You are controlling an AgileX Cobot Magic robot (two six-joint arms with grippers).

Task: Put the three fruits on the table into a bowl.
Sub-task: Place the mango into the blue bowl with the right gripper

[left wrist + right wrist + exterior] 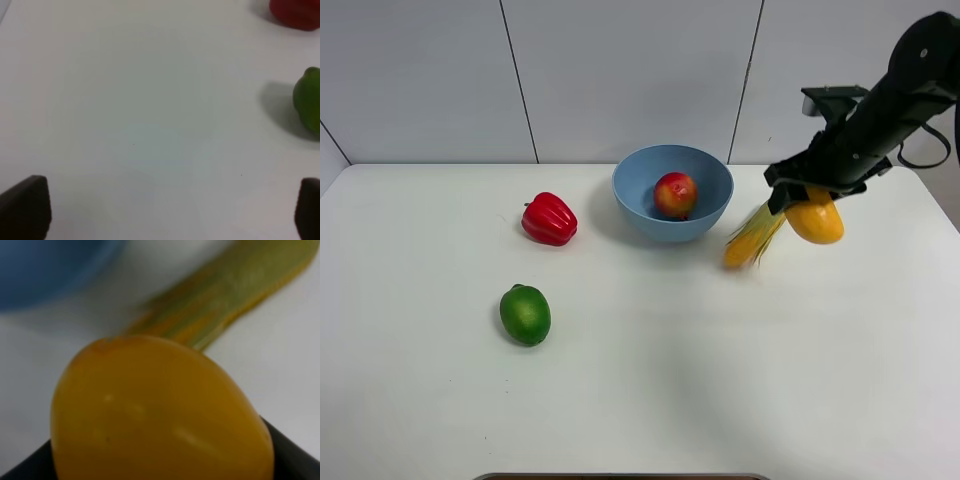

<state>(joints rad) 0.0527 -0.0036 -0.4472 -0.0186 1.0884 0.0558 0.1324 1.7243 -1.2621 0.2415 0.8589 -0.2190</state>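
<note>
My right gripper (812, 197) is shut on the yellow-orange mango (815, 220) and holds it above the table (740, 380), to the right of the light-blue bowl (636, 200). The mango fills the right wrist view (160, 415), with the bowl (45, 270) beyond it. The red-yellow pomegranate (675, 194) lies in the bowl. The green lime-like fruit (525, 314) lies on the table at the front left and also shows in the left wrist view (307, 100). My left gripper (165, 210) is open and empty over bare table; it is out of the exterior view.
A corn cob (752, 238), blurred, lies just right of the bowl and under the mango; it also shows in the right wrist view (235, 295). A red bell pepper (549, 219) sits left of the bowl and shows in the left wrist view (297, 12).
</note>
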